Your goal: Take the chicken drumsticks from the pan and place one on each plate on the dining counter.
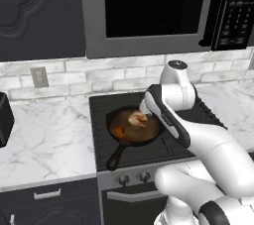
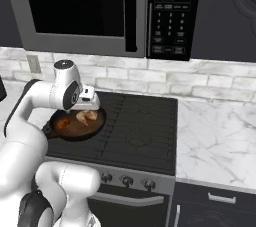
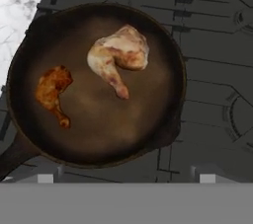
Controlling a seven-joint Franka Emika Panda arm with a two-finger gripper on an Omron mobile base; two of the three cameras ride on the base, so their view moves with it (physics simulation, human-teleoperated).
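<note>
The pan is a dark skillet on the left side of the black stovetop, also seen as pan and pan. It holds two chicken drumsticks: a larger pale golden one and a smaller orange-brown one, lying apart. They show again as pale and orange. My gripper hangs above the pan, open, with nothing between its fingers. The plates and the dining counter are out of view.
The pan's handle points toward the stove's front left. A microwave hangs low over the stove. White marble counter runs left and right of it. A dark appliance stands at the far left edge.
</note>
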